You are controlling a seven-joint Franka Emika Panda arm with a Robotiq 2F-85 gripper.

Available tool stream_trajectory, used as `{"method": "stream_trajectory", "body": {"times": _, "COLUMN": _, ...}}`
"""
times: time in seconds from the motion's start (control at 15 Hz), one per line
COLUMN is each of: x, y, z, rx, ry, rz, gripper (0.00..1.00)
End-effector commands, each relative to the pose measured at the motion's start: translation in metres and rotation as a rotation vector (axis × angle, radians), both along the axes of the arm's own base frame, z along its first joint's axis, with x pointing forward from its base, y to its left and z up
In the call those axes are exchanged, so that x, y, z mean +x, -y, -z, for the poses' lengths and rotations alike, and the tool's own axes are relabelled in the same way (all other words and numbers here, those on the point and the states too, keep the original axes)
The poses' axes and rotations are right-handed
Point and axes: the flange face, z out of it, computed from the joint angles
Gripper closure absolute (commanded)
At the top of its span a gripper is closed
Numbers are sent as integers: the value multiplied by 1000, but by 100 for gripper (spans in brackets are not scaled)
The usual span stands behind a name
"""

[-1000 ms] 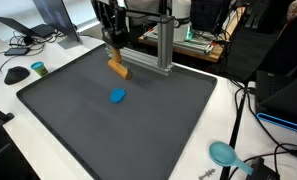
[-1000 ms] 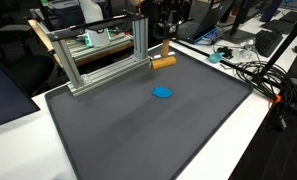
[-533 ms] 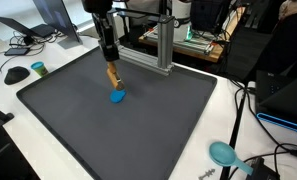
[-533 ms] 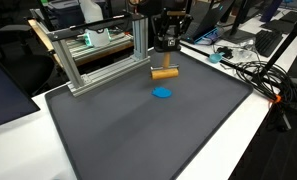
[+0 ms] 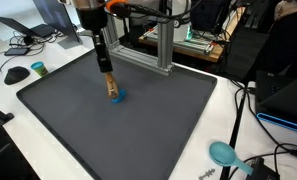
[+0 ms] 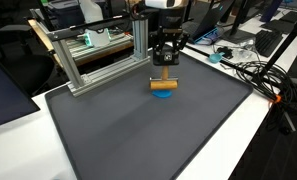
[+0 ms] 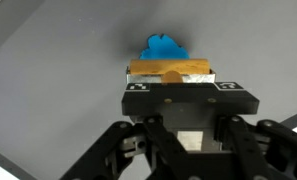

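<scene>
Fingers (image 5: 104,64) clamped on wooden roller (image 5: 110,86), roller hanging right over blue piece (image 5: 116,98) lying on dark mat (image 5: 168,115), contact unclear, so best keep roller level, centred over it, lower slow.

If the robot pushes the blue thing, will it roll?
Probably not: the blue thing looks flat and bumpy-edged, so it likely slides. It's smaller than the held wooden roller, so probably light. The mat looks matte, maybe grippy.

roller (image 6: 164,83) above blob (image 6: 163,95), poss. touching, on mat (image 6: 138,130)
</scene>
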Motion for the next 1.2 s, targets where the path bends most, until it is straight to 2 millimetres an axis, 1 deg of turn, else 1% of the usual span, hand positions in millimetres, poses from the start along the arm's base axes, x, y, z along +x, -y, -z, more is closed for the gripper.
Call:
{"method": "stream_trajectory", "body": {"times": 0.0, "x": 1, "y": 0, "z": 3, "rx": 1, "ry": -5, "rz": 2, "gripper": 53}}
{"method": "stream_trajectory", "body": {"times": 0.13, "x": 1, "y": 0, "z": 5, "rx": 2, "ry": -6, "rz": 3, "gripper": 53}}
{"method": "stream_trajectory", "body": {"times": 0.2, "x": 4, "y": 1, "z": 6, "rx": -10, "ry": 8, "rz": 13, "gripper": 78}}
{"method": "stream_trajectory", "body": {"times": 0.47, "x": 10, "y": 1, "z": 16, "rx": -5, "ry": 12, "rz": 26, "gripper": 78}}
{"method": "stream_trajectory", "body": {"times": 0.73, "x": 13, "y": 4, "z": 21, "rx": -10, "ry": 47, "rz": 56, "gripper": 78}}
{"method": "stream_trajectory", "body": {"times": 1.13, "x": 16, "y": 3, "z": 34, "rx": -10, "ry": 14, "rz": 61, "gripper": 78}}
